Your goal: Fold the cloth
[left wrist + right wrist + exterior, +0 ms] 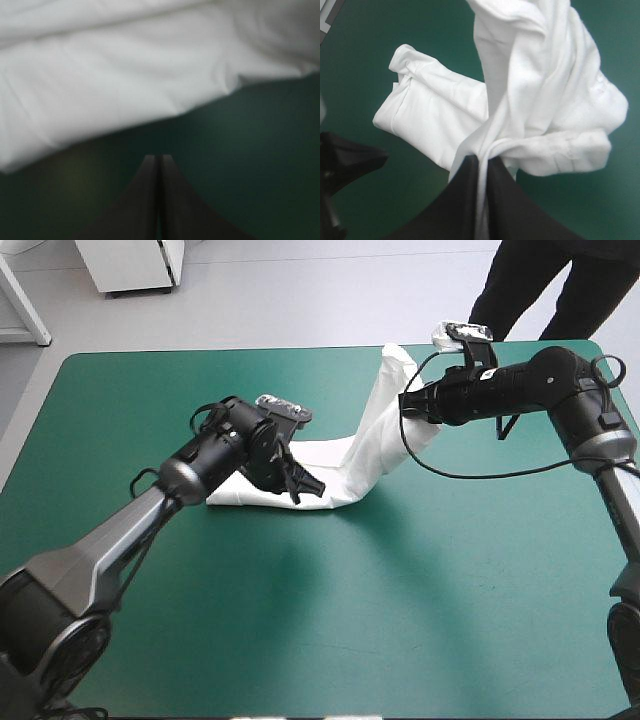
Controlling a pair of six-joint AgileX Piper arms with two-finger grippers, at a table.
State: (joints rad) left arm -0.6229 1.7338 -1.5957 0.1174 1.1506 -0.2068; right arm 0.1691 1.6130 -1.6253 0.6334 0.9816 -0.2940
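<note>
T-shirt (370, 455) end pinched in right gripper (405, 405), lifted near far edge of table (400, 620); rest lies toward centre. Fingers of left gripper (310, 490) pressed together, just beside T-shirt's near edge

2 arms in glossy black, built of rounded segments with fat cylindrical joints. On the left arm (110, 550), a long grey lower link with a dark groove along its side and a round black joint at its foot. On the right arm (530, 380), grey casing below the elbow. Left claw (160, 160) and right claw (482, 161): 2 broad matte black fins each, wide-based, narrow-tipped.
</note>
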